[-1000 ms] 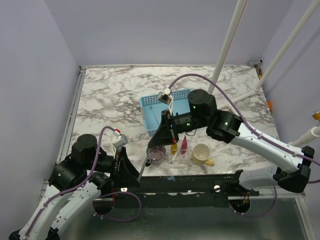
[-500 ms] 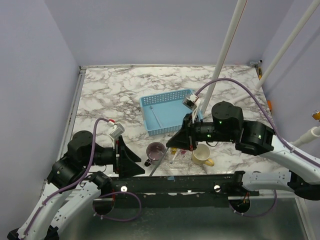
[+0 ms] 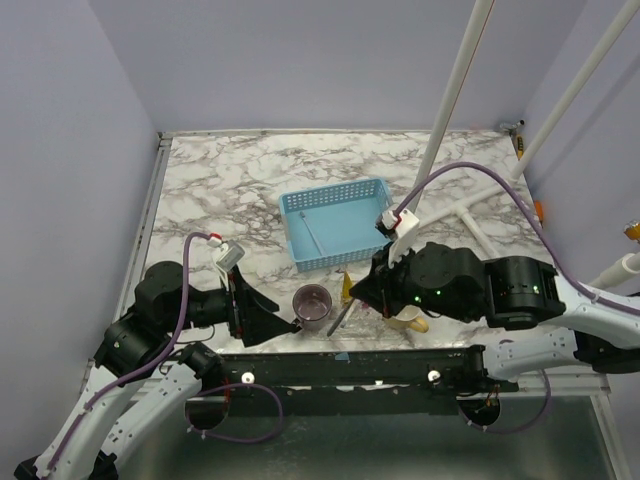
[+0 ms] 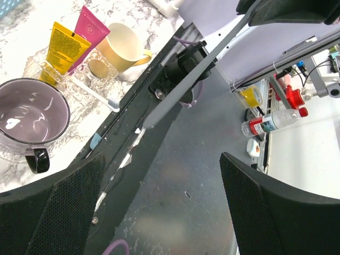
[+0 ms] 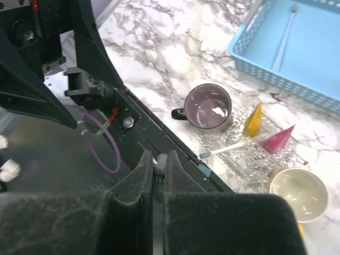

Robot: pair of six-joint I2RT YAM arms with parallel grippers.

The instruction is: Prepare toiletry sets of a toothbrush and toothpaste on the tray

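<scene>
From above, the blue tray (image 3: 300, 200) lies on the marble table (image 3: 220, 190), beyond the right pincer (image 3: 338, 320). One toothbrush (image 3: 312, 233) rests inside the tray. The right pincer hangs high over the table. The purple mug (image 3: 312, 302) is just to its left, the yellow tube (image 3: 347, 287) just beyond it, and the cream mug (image 3: 405, 316) to its right. The left pincer (image 3: 285, 325) is near the purple mug, on the side away from the right pincer.

In the left wrist view, the left pincer (image 4: 162, 159) is wide open with nothing between its fingers. Ahead of it, to the left, the yellow tube and the pink tube (image 4: 91, 32) stand side by side. The second toothbrush (image 4: 93, 93) lies flat on the table in front of them.

In the right wrist view, the fingers of the right pincer (image 5: 158, 159) are pressed almost together. A pale bit shows in the slit, and I take it to be the grey stick they hold. Beyond the pincer, to the right, lie the second toothbrush, then both tubes.

I judge that the sets are only begun, since one brush is in the tray and the rest is outside. The step in hand seems to be carrying the grey stick in the right pincer. The next move calls for closed fingers, a steady hold on the grey stick, and care near the mugs.
</scene>
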